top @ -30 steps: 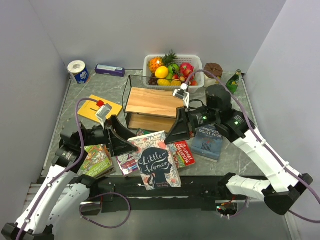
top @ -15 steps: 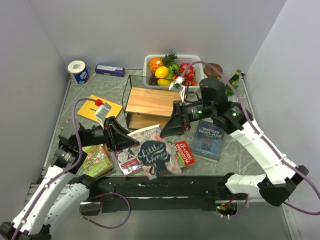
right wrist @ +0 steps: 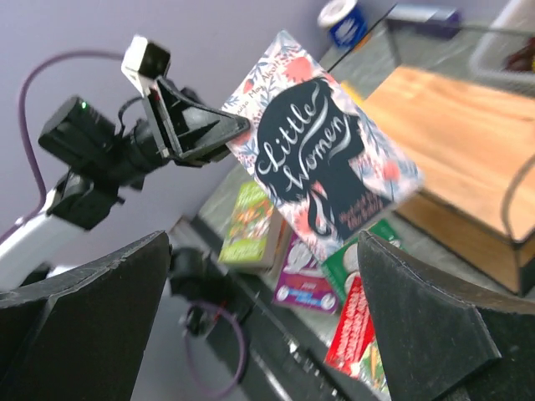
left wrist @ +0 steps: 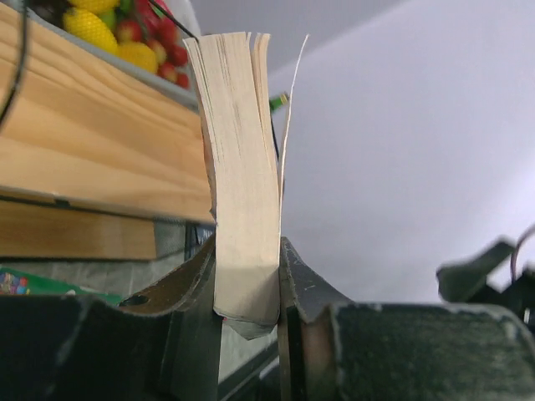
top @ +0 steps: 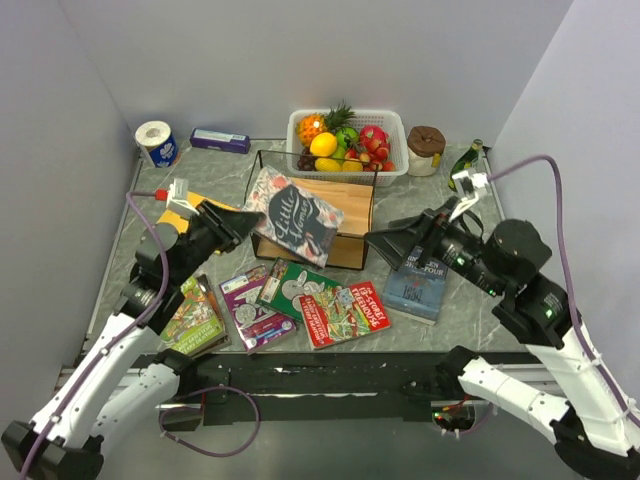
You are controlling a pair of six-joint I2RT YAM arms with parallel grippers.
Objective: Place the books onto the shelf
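The book (top: 295, 215), clamped in left end effector (top: 236, 221), slants lengthwise rightward over shelf (top: 352, 212); right end effector (top: 386, 241) apart

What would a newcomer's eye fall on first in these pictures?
The "Little Women" paperback, gripped by its edge in the left gripper, tilted over the left end of the wooden shelf. Behind the shelf, a white basket of bright fruit; in front, more books lie flat.

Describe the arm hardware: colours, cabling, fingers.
Both arms have white lower links with black joints and wrists. A purple cable loops along each. The left gripper and right gripper have broad black wedge fingers, with a small white block on each wrist. Joints carry green LEDs.
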